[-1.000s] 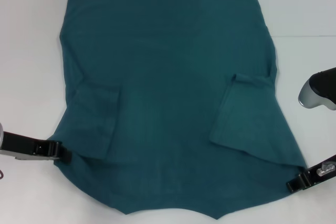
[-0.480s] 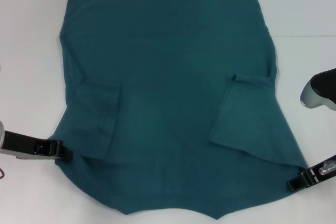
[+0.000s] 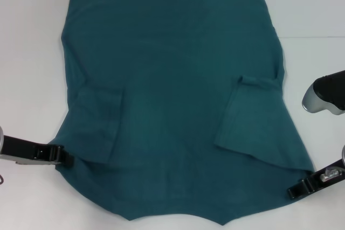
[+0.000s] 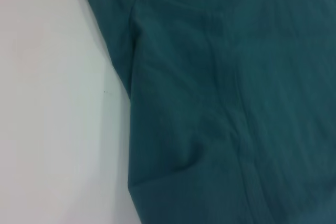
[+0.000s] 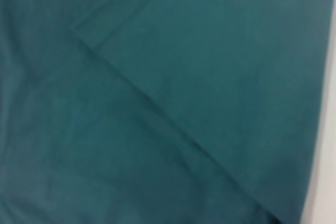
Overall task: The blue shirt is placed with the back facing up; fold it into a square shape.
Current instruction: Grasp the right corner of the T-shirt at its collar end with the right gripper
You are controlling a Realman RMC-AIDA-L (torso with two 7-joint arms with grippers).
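The blue shirt (image 3: pixel 172 79) lies flat on the white table, plain side up, with both sleeves folded inward onto the body. Its wide end is nearest me. My left gripper (image 3: pixel 66 158) lies low on the table and touches the shirt's near left edge, beside the folded left sleeve (image 3: pixel 99 127). My right gripper (image 3: pixel 294 191) is at the near right corner, below the folded right sleeve (image 3: pixel 253 117). The left wrist view shows the shirt's edge (image 4: pixel 220 103) against the table. The right wrist view is filled with shirt fabric (image 5: pixel 157 103) and a diagonal fold.
The white table (image 3: pixel 32 52) shows on both sides of the shirt. A grey and black part of my right arm (image 3: pixel 323 95) hangs over the table to the right of the shirt.
My right gripper has slid a little left and nearer, toward the shirt's near right corner. The right arm's upper part shifted slightly. The left gripper and the shirt have hardly moved.
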